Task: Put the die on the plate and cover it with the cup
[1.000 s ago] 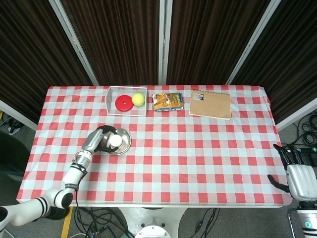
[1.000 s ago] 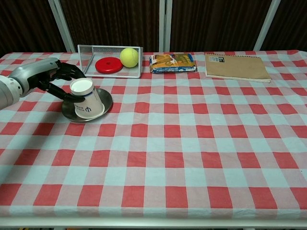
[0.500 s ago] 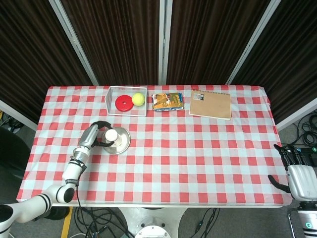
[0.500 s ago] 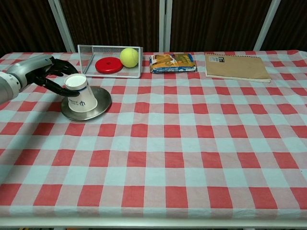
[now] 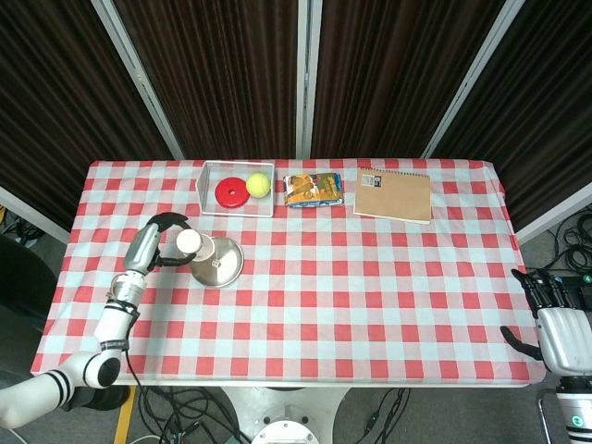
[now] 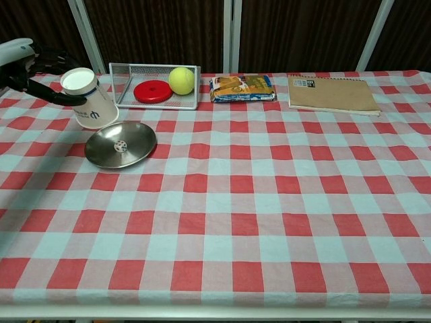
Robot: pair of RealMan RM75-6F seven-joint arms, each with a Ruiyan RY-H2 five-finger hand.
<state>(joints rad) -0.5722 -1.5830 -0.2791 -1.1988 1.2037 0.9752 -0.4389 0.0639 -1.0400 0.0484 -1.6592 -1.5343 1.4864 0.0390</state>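
A small white die lies uncovered in the middle of the silver plate, which also shows in the head view. My left hand holds the white paper cup upside down and tilted, up and to the left of the plate, clear of its rim. From the head camera the cup sits just left of the plate with the left hand wrapped around it. My right hand hangs past the table's right front corner, fingers apart and holding nothing.
A wire basket with a red disc and a tennis ball stands behind the plate. A snack packet and a brown notebook lie along the back edge.
My left hand has lifted the cup off the plate and carried it up and to the left, uncovering the die. The right hand has not moved.
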